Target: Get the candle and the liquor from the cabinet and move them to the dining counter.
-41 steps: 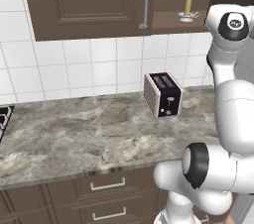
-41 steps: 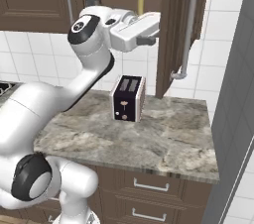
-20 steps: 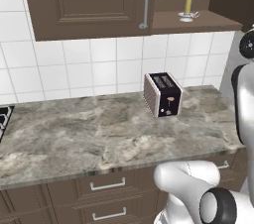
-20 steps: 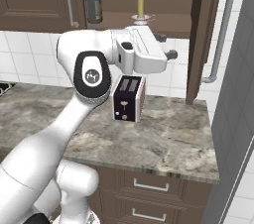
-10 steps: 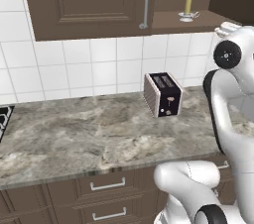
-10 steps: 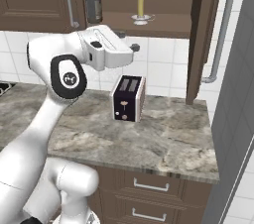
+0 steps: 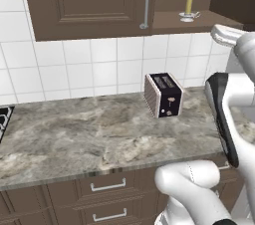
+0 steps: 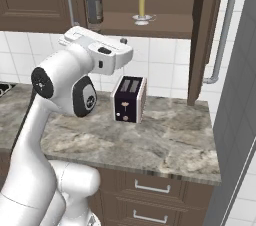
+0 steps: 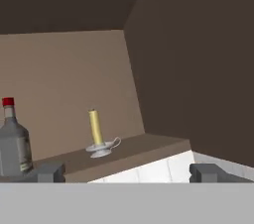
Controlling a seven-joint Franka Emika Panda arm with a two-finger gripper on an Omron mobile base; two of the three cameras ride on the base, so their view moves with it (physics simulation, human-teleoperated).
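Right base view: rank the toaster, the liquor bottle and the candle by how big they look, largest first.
1. Toaster, clearly largest, though it stands nearer the camera than the shelf items.
2. Liquor bottle.
3. Candle in its saucer, shorter and slimmer than the bottle beside it.

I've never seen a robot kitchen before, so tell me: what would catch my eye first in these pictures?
The big white robot arm looming over the marble worktop grabs attention first. Above it, the open dark brown cabinet holds a pale-yellow candle in a white saucer holder and a grey liquor bottle with a red cap, standing apart on the shelf. A dark toaster sits on the worktop against the white tiles, and the arm's fingers stand wide open, holding nothing.
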